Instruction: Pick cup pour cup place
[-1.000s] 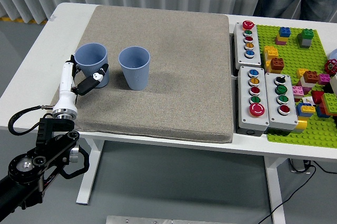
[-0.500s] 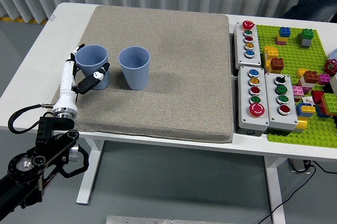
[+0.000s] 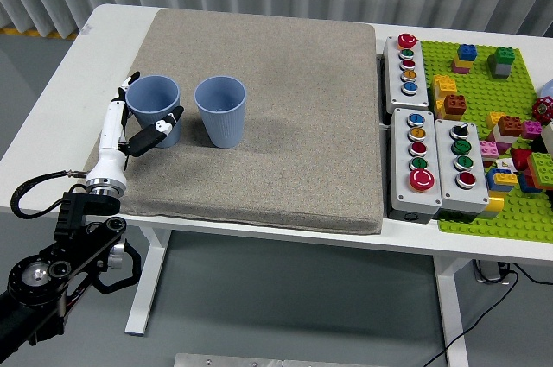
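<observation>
Two light blue cups stand on the grey mat [image 3: 294,125]. My left hand [image 3: 143,115] is open around the left cup [image 3: 154,98]: the thumb is by its right side low down and the other fingers wrap behind its left rim. That cup is upright at the mat's left edge. The right cup [image 3: 221,112] stands upright and free a short way to the right. Both cups look empty. My right arm does not show.
Three grey button boxes [image 3: 408,65] [image 3: 420,164] [image 3: 462,164] sit right of the mat. A green baseplate [image 3: 510,211] with several coloured bricks fills the far right. My left forearm and a black cable hang past the table's left front edge.
The left cup and my left hand have shifted slightly right, closer to the other cup. The person at the top right has left the picture.
</observation>
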Motion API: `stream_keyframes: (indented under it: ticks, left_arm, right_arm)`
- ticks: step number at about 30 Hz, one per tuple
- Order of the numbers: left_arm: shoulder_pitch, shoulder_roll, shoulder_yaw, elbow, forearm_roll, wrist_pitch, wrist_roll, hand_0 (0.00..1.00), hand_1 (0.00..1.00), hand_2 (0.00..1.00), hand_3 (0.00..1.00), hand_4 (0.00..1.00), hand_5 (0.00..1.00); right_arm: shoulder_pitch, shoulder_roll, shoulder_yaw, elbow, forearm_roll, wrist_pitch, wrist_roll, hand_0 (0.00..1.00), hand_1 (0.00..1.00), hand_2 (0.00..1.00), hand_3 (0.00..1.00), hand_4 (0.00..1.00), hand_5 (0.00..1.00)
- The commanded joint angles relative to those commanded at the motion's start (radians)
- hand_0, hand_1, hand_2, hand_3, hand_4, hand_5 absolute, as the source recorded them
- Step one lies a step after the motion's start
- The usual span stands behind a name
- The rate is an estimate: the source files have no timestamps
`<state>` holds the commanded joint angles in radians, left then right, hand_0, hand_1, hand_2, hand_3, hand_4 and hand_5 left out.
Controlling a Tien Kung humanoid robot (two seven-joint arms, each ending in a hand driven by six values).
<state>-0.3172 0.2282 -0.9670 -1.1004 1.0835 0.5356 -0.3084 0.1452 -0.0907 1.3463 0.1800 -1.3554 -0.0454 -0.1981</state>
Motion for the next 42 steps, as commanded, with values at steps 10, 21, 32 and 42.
stream_keyframes:
  ticks: [10, 21, 32, 42]
  left_arm:
    - [0.032, 0.021, -0.024, -0.027, 0.021, -0.013, 0.01, 0.847, 0.846, 0.991, 0.998, 0.954, 0.399]
    - [0.123, 0.076, -0.074, -0.119, 0.054, -0.02, 0.022, 0.851, 0.852, 0.995, 0.998, 0.977, 0.421]
    - [0.203, 0.117, -0.14, -0.39, 0.09, 0.004, 0.054, 0.855, 0.851, 0.992, 0.998, 0.985, 0.429]
    - [0.01, 0.069, -0.251, -0.409, -0.019, 0.005, 0.019, 0.836, 0.809, 0.926, 0.967, 0.998, 0.463]
  right_arm:
    - [-0.004, -0.001, 0.002, 0.0, -0.006, 0.002, 0.0, 0.696, 0.698, 0.629, 0.615, 0.197, 0.323]
    - [-0.012, 0.0, 0.008, 0.0, -0.018, 0.003, -0.002, 0.696, 0.697, 0.628, 0.615, 0.198, 0.323]
    - [-0.024, -0.002, 0.016, 0.0, -0.035, 0.006, -0.002, 0.696, 0.698, 0.628, 0.615, 0.197, 0.323]
    - [-0.015, -0.003, 0.002, 0.0, -0.011, 0.002, 0.0, 0.696, 0.698, 0.628, 0.614, 0.198, 0.322]
